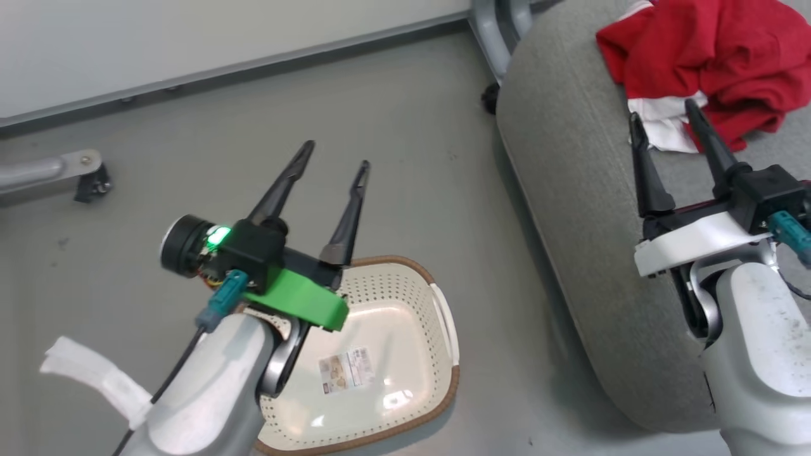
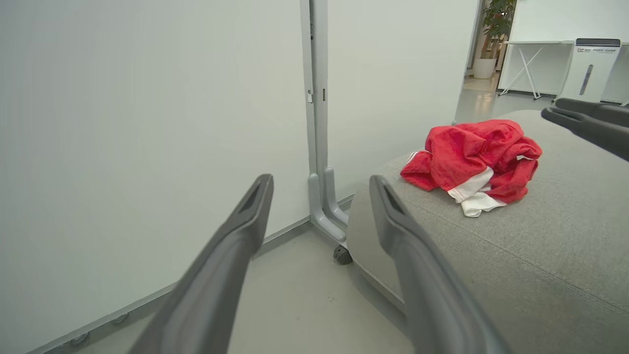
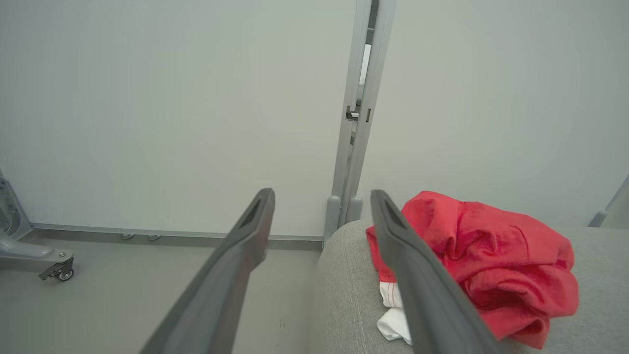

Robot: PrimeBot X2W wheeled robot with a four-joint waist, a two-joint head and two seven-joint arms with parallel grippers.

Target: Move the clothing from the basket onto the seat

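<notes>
The red and white clothing (image 1: 709, 57) lies bunched on the grey seat (image 1: 570, 164) at the upper right; it also lies on the seat (image 2: 540, 246) as a red heap (image 2: 474, 162) in the left wrist view and as a heap (image 3: 491, 260) in the right wrist view. The cream basket (image 1: 386, 373) with its brown rim stands on the floor, holding nothing but a paper label. My left gripper (image 1: 334, 154) hangs open above the basket's far end. My right gripper (image 1: 662, 117) is open over the seat, fingertips just short of the clothing, nothing between them.
A pale partition wall (image 1: 190, 38) runs along the back, with a grey post (image 2: 317, 123) and caster feet (image 1: 92, 183) on the floor. Grey floor (image 1: 412, 158) lies between the basket and the seat. A white strap (image 1: 95, 377) trails by my left forearm.
</notes>
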